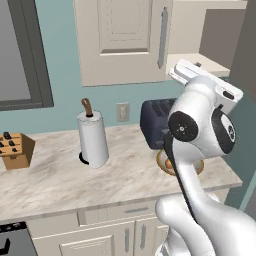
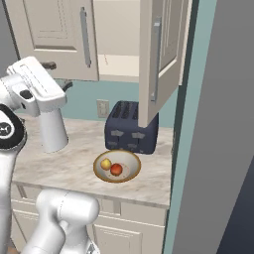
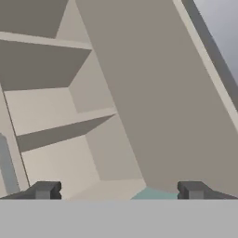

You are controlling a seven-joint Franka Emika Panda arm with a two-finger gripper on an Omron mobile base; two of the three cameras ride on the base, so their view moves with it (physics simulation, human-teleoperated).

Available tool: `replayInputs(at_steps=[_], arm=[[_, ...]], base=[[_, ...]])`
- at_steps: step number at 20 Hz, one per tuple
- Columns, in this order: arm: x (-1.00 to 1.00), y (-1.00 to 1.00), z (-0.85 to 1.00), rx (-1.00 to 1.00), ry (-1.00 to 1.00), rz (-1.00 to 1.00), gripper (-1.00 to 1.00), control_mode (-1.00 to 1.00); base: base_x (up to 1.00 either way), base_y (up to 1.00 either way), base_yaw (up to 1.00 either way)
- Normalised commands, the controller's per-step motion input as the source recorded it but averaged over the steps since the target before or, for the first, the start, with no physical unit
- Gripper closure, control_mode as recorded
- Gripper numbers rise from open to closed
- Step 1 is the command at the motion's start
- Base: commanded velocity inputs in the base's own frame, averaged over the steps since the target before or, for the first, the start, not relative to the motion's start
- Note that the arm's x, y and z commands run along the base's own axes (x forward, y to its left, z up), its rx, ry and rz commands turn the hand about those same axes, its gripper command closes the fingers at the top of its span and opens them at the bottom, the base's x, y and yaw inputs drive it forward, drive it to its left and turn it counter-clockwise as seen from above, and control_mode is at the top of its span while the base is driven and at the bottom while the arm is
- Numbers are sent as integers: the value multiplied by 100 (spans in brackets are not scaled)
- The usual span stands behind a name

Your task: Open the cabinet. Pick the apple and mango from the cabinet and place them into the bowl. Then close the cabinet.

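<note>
The cabinet (image 2: 116,34) hangs on the teal wall above the countertop (image 1: 60,175) with its left door shut and its right door (image 2: 161,54) swung wide out over the counter, the long grey bar handle (image 2: 156,59) facing the room. Inside, pale bare shelves (image 3: 60,121) show in the hand view, with the inner face of the open door (image 3: 158,93) slanting across them. The marbled countertop carries, from left to right in the left base view, a wooden knife block (image 1: 16,150), a paper towel roll (image 1: 93,137) on its stand, a dark blue toaster (image 2: 131,129) against the wall, and the bowl (image 2: 117,166) just in front of the toaster. A wall socket (image 2: 102,107) sits on the wall beside the toaster. The bowl stands upright near the counter's front edge, partly hidden behind the arm in the left base view. Inside it lie the mango (image 2: 105,163) to the left and the apple (image 2: 116,169) to the right, side by side. The gripper (image 3: 118,190) is raised at cabinet height, pointing into the open right half; its two dark fingertips (image 3: 45,190) stand well apart with nothing between them, so the jaws are spread and empty
</note>
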Motion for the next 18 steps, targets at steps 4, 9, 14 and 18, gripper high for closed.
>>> replayInputs(at_steps=[4,9,14,18], arm=[[-100,-47,0,-3,17,0,-100,-100],[-100,-39,0,-7,35,0,-100,-100],[-67,-38,0,-4,33,0,-100,-100],[-25,-47,0,1,17,1,-100,-100]], base=[[0,0,0],[0,0,0],[0,0,0],[0,0,0]])
